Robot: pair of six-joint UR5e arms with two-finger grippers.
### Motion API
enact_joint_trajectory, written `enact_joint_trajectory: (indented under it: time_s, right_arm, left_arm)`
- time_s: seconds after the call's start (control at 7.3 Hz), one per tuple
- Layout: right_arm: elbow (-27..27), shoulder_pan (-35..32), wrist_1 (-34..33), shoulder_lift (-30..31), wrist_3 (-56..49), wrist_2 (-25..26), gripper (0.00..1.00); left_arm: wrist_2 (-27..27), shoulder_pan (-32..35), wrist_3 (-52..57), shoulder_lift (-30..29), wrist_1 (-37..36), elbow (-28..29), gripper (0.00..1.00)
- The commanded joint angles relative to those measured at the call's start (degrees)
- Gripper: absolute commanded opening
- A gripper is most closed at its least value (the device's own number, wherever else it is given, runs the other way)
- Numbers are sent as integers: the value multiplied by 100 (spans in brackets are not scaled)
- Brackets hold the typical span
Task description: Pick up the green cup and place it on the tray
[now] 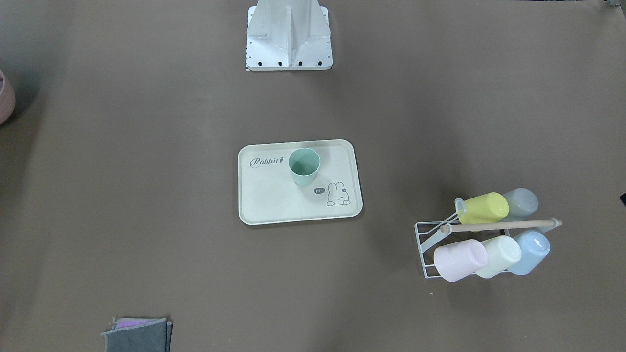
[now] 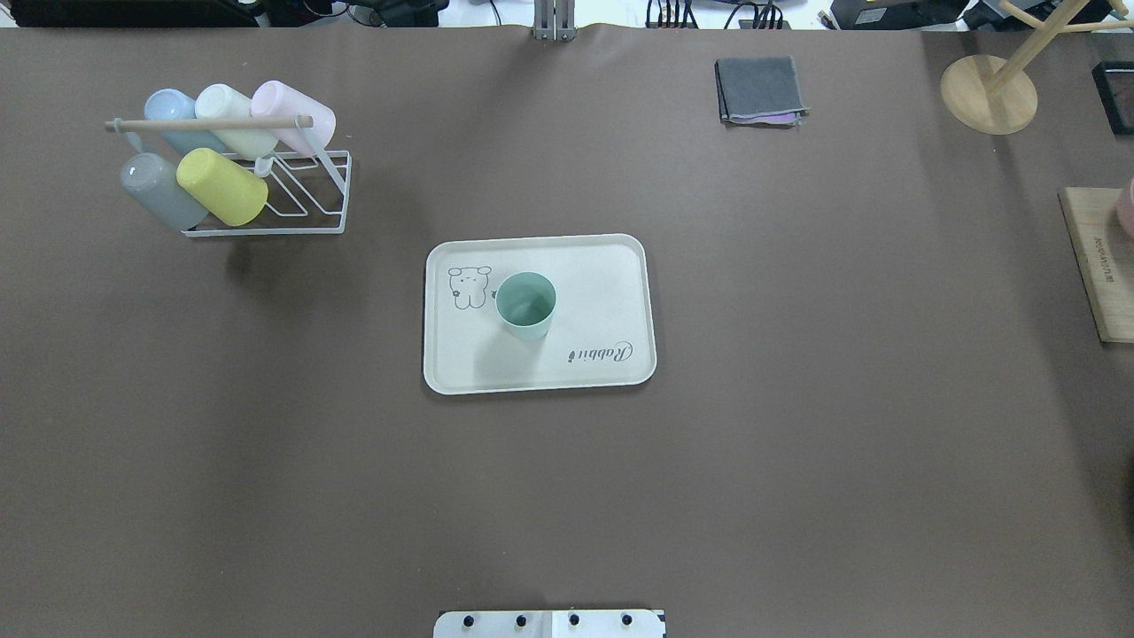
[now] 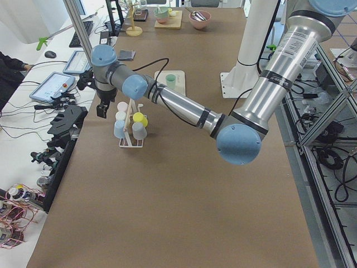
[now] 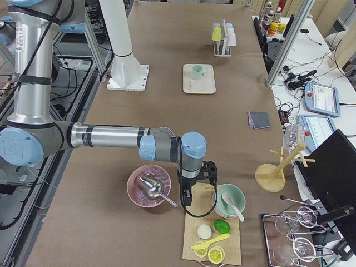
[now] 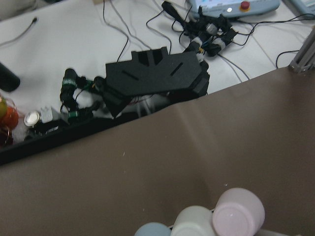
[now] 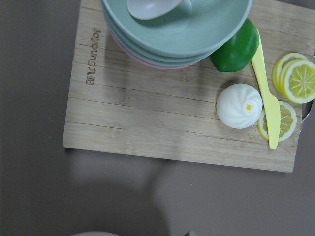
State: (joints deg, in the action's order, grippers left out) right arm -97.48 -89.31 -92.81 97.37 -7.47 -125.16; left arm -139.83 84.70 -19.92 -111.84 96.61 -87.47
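The green cup [image 1: 304, 166] stands upright on the cream Rabbit tray [image 1: 274, 205] at the table's middle, next to the bunny drawing; the cup [image 2: 526, 306] and tray [image 2: 602, 275] also show from overhead. No gripper touches it. My left gripper [image 3: 101, 110] hangs beyond the cup rack at the table's far side edge, far from the tray. My right gripper [image 4: 196, 186] hangs over the wooden board at the other table end. Neither gripper's fingers show in a wrist view, but both grippers are open.
A white wire rack [image 2: 266, 217] holds several pastel cups, among them a yellow-green one [image 2: 221, 186]. A folded grey cloth [image 2: 760, 89] and a wooden stand [image 2: 988, 93] lie at the far side. A wooden board [image 6: 147, 123] carries stacked bowls [image 6: 177, 29], lemon slices and a bun.
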Motion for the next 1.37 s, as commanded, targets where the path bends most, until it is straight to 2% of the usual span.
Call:
enact_joint_trajectory:
  time_s: [0.0, 0.14, 0.27, 0.82, 1.23]
  right_arm:
    - [9, 1, 0, -8, 0, 0, 100]
    - [1, 1, 0, -16, 0, 0, 100]
    - [0, -7, 0, -17, 0, 0, 100]
    - [0, 1, 0, -17, 0, -9, 100]
    - [-8, -7, 8, -17, -9, -17, 100]
  left_arm:
    - [-123, 597, 67, 915, -90, 46, 99]
    - [-132, 635, 807, 1597, -90, -145, 98]
    - [-115, 652, 1015, 1978, -90, -278, 99]
    - [88, 740, 1034, 2184, -108, -279, 99]
    - [237, 819, 1201, 2114, -711, -367, 99]
